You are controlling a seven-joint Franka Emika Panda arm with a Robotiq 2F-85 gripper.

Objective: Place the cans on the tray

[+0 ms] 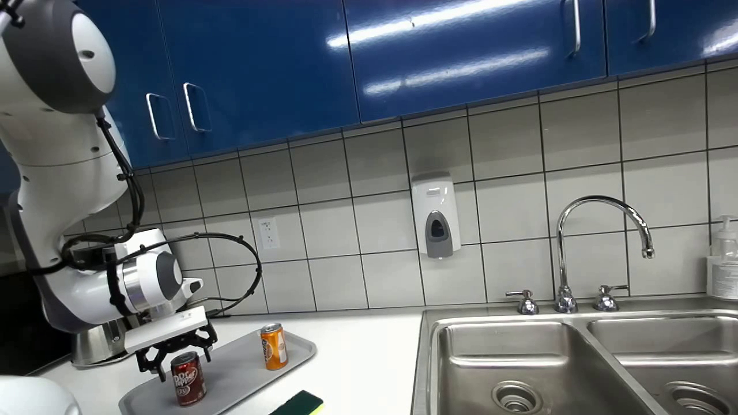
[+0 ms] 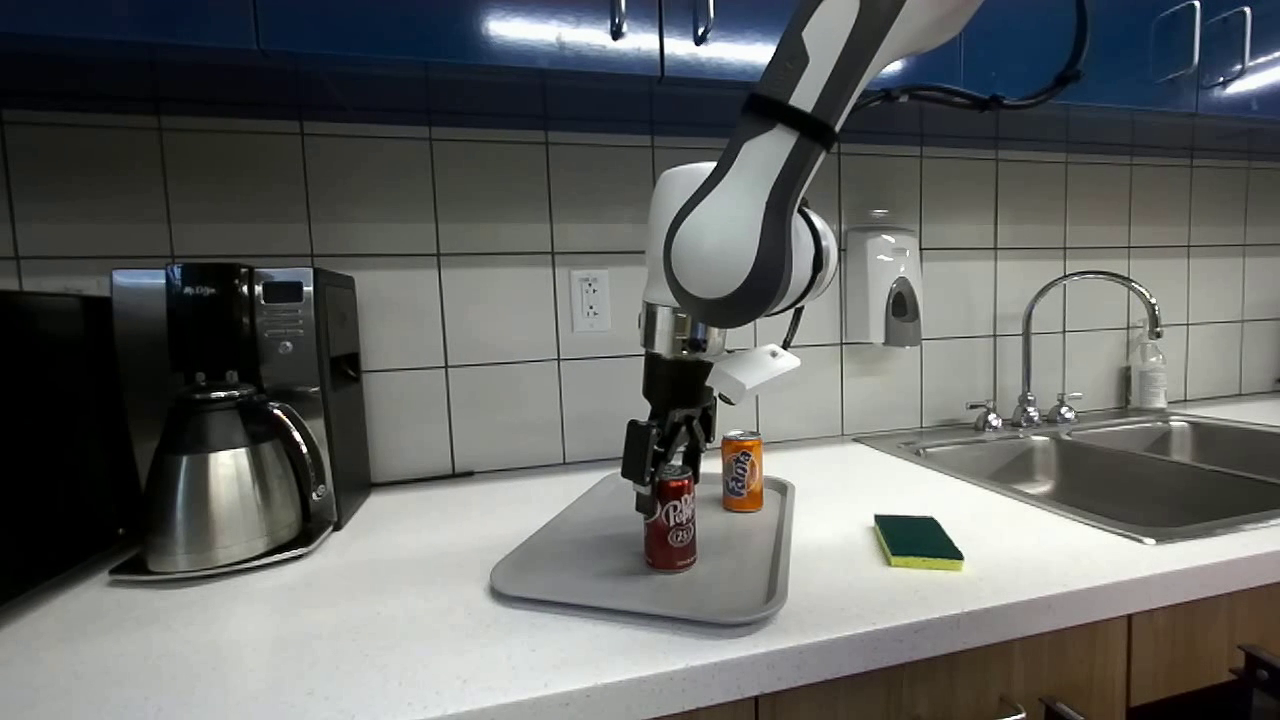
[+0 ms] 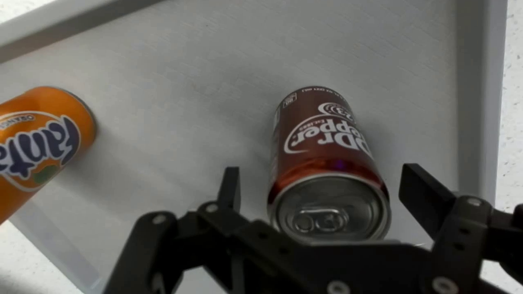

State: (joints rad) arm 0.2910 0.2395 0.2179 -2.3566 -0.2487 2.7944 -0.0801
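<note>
Jaws apart, gaps flanking red can, rimmed tray

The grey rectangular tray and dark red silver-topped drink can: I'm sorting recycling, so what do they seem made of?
Grey rectangular tray: probably plastic, matte; its floor shows only soft shading.
Dark red silver-topped drink can: likely aluminium, glossy printed sides; its shoulder catches highlights, its top looks like bare metal.

Hand straddles red can, gap each side. Orange can in the way off one side, bare tray between. Free counter strip, tray to sponge.
</note>
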